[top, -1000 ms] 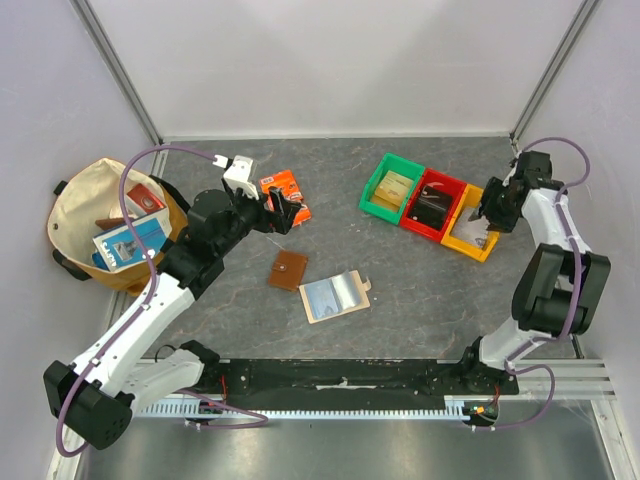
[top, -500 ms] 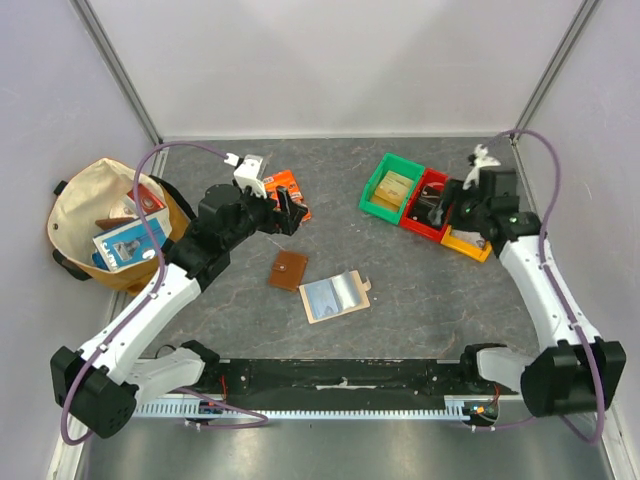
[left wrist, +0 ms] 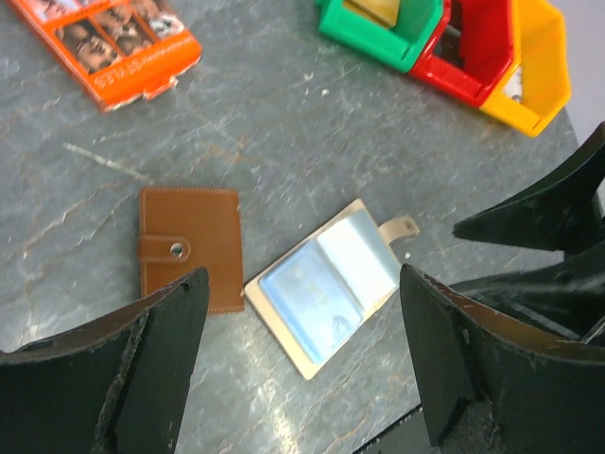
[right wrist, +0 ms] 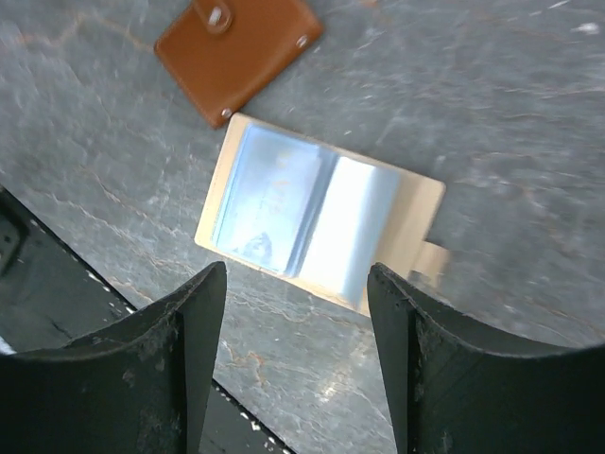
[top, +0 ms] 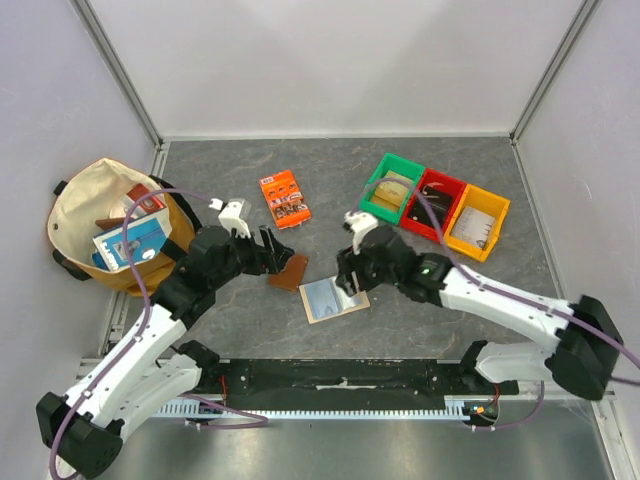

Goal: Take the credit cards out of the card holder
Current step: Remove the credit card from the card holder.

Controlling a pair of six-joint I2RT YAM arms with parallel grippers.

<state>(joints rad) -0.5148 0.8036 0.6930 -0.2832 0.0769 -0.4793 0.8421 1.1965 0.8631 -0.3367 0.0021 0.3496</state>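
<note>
Position: card holder [top: 335, 298] lies open flat on surface [top: 340, 180], beside brown wallet [top: 289, 270] | right gripper [right wrist: 298, 274] spread wide, empty, directly above it | left gripper [left wrist: 302, 272] spread, empty, close by | risk: light holder skids or lifts whole if the pinch catches sleeve, not card.

Bright, even lighting with soft shadows; the right wrist view is motion-blurred.
</note>
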